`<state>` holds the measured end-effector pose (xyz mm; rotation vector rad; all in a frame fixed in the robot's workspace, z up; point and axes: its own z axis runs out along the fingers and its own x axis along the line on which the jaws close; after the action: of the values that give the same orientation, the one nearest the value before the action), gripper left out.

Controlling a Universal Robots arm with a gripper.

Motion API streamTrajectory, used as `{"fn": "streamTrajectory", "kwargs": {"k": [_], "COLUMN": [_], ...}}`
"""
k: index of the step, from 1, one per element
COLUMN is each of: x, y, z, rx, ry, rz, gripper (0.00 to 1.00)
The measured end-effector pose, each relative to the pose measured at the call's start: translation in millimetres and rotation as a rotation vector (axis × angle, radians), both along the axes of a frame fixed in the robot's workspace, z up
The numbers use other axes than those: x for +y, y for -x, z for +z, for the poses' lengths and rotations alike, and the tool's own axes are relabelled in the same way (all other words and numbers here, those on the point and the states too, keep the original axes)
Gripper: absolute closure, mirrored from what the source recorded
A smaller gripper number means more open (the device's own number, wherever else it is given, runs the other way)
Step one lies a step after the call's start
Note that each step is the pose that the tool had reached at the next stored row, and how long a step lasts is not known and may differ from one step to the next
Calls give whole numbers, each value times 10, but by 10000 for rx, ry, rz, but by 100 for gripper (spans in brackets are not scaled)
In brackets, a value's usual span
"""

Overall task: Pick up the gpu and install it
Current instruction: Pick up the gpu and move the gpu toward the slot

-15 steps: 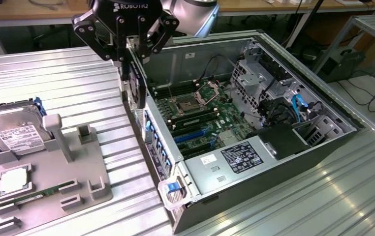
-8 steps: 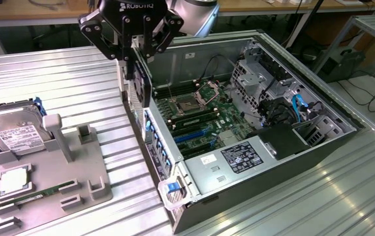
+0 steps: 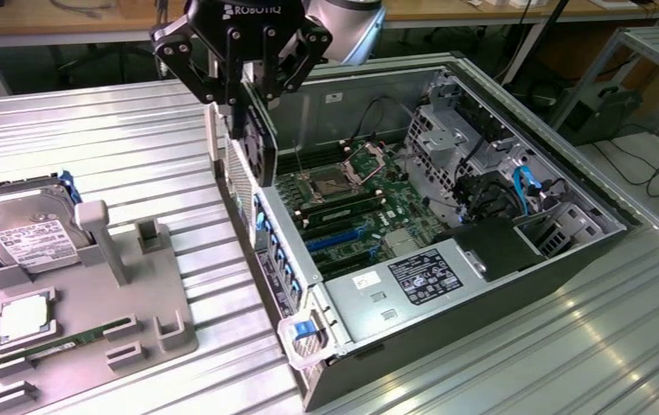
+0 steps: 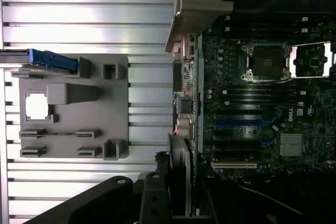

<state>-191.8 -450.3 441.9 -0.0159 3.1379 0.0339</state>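
Gpu, clamped upright in your gripper's part-closed jaws above the case: best kept square to the motherboard slots.

I'm running a black gripper; the graphics card in it is dark with a silver edge. In the exterior view, the board at centre is green with blue slots, and a bright blue cable sits at three o'clock. At eight o'clock, a grey tray carries a silver drive with a white label. The table is ribbed silver.
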Motion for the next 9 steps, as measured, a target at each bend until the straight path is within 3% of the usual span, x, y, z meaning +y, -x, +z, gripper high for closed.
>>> {"fn": "streamTrajectory", "kwargs": {"k": [9], "x": [0], "y": [-74], "z": [0], "rx": [0], "ry": [0], "rz": [0], "gripper": [72]}}
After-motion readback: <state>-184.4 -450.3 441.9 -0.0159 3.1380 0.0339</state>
